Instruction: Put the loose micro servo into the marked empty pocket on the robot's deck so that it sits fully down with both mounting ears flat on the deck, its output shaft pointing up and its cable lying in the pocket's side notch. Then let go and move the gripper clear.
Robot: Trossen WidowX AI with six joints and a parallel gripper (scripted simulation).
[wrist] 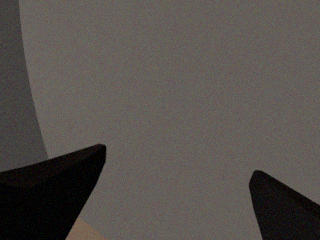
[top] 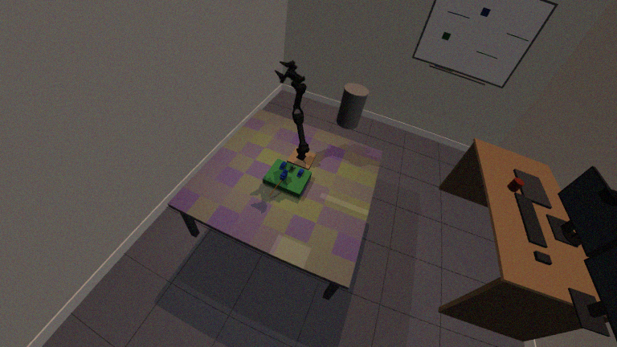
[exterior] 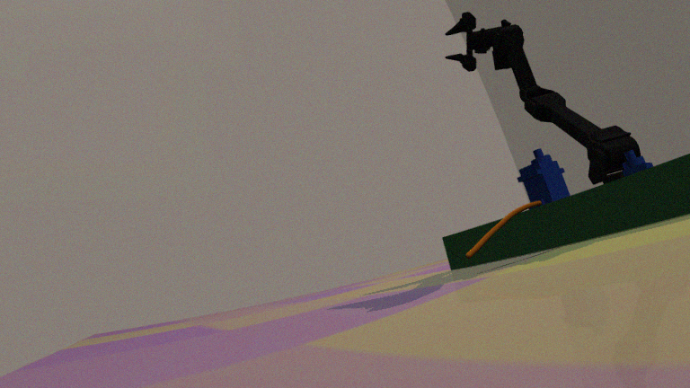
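The blue micro servo (exterior: 543,180) stood upright at the near edge of the green deck (exterior: 600,218), its orange cable (exterior: 500,226) curving down over the deck's front wall toward the table.

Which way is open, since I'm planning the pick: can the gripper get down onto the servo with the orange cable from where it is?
Probably yes. The gripper is open, empty and raised high, pointing away from the green deck. Nothing stands above the servo at the deck's edge; its orange cable hangs sideways off the deck, leaving the top free.

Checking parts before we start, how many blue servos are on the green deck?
4 show from the top: back left, centre, right, front with the orange cable. Blurry; more may hide.
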